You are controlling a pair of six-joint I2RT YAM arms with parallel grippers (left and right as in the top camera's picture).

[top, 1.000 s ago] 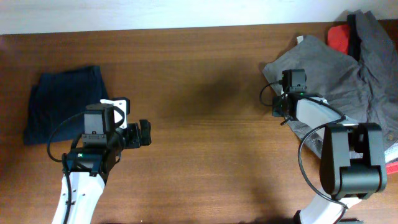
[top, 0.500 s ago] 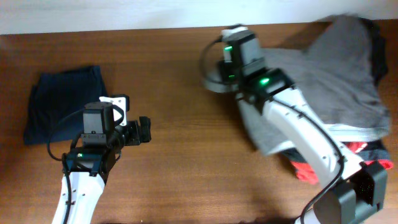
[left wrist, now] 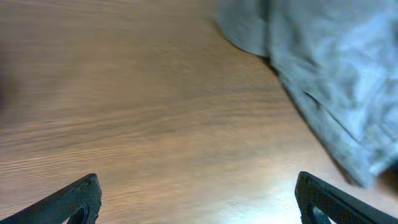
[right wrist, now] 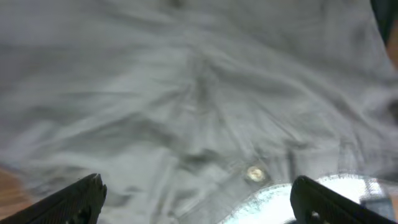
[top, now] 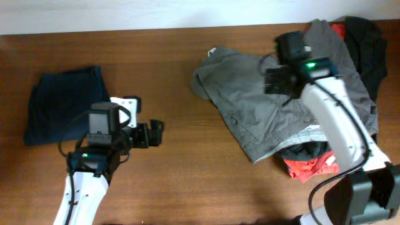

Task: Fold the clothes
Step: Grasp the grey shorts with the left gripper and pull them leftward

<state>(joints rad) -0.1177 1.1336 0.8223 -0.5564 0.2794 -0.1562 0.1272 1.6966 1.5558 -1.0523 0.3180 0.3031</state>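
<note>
The clothes, grey-khaki shorts (top: 250,106), lie crumpled on the table right of centre, their right part resting on the pile. My right gripper (top: 272,81) hovers over their upper middle, open, with nothing between its fingers. In the right wrist view the shorts (right wrist: 186,93) fill the frame, showing a metal button (right wrist: 254,173) and pale inner lining (right wrist: 292,199); the right gripper (right wrist: 199,202) stands wide apart above the cloth. My left gripper (top: 156,132) is open over bare wood, left of the shorts. The left wrist view shows the shorts' edge (left wrist: 329,74) ahead on the right and the left gripper (left wrist: 199,202) empty.
A folded dark navy garment (top: 62,103) lies at the far left. A red garment (top: 309,167) and a black one (top: 369,37) sit under and behind the shorts at the right. The wooden table (top: 175,181) meets a white wall strip at the back.
My right arm dragged the shorts leftward out of the pile, opened its jaws and let go, then drew back right. My left gripper edged slightly right.
</note>
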